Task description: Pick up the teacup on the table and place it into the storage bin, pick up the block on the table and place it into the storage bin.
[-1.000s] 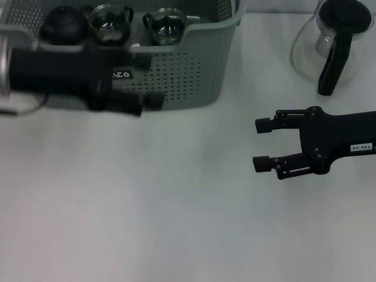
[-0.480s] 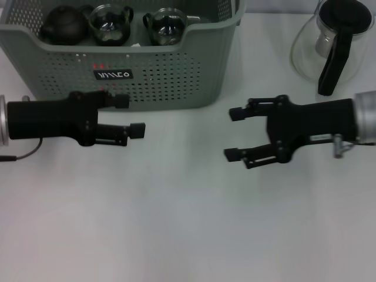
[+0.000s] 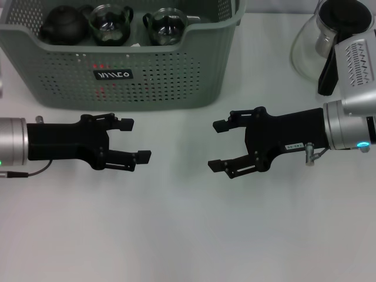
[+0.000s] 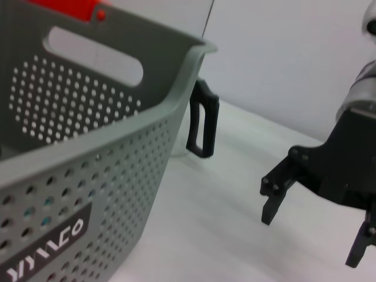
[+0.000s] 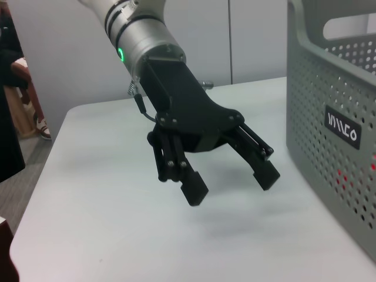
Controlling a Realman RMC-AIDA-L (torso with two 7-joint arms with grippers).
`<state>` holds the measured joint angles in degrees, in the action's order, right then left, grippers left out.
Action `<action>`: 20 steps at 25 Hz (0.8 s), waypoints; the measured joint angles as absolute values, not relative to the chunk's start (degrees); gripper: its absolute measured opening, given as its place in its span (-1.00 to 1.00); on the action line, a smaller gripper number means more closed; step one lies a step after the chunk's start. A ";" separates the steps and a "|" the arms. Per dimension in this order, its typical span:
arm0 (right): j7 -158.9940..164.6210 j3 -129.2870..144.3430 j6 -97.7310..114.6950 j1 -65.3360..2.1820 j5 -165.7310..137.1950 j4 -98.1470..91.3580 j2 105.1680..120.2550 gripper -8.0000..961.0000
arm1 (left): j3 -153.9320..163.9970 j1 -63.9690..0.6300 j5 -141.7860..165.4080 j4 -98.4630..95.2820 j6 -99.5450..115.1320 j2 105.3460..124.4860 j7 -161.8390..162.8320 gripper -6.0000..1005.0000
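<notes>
The grey-green storage bin point(image 3: 176, 76) stands at the table's far left. Inside it sit two glass teacups point(image 3: 109, 23) point(image 3: 164, 24) and a dark teapot point(image 3: 63, 26). No teacup and no block show on the table. My left gripper point(image 3: 135, 140) hovers open and empty just in front of the bin. My right gripper point(image 3: 216, 145) faces it from the right, also open and empty. The left wrist view shows the bin's wall point(image 4: 88, 176) and the right gripper point(image 4: 311, 235). In the right wrist view the left gripper point(image 5: 232, 185) hangs over bare table beside the bin point(image 5: 335, 106).
A glass carafe point(image 3: 332, 44) with a black handle stands at the far right, behind my right arm. Its handle point(image 4: 202, 126) shows past the bin's corner in the left wrist view. A red shape point(image 4: 64, 7) shows over the bin's far rim there. White tabletop stretches in front of both grippers.
My left arm came down lower in front of the bin. My right arm moved left toward the centre. Both grippers stayed open.
</notes>
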<state>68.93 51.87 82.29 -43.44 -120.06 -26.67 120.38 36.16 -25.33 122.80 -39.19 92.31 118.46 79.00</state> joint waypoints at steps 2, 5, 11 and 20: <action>68.92 52.11 82.28 -43.50 -120.07 -26.61 120.39 0.83 | 36.46 -25.45 123.13 -39.05 91.91 118.57 78.76 0.90; 68.91 52.08 82.51 -43.39 -119.99 -26.71 120.41 0.83 | 37.25 -25.55 123.16 -38.96 91.79 118.63 78.62 0.90; 68.90 52.20 82.45 -43.47 -119.94 -26.71 120.41 0.83 | 37.44 -25.58 123.19 -38.93 92.20 118.65 78.79 0.90; 68.90 51.95 82.21 -43.51 -119.88 -26.82 120.41 0.83 | 37.62 -25.59 123.23 -38.93 92.44 118.65 79.09 0.90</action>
<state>68.90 51.95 82.21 -43.51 -119.88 -26.82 120.41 37.62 -25.58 123.23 -38.93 92.44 118.65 79.09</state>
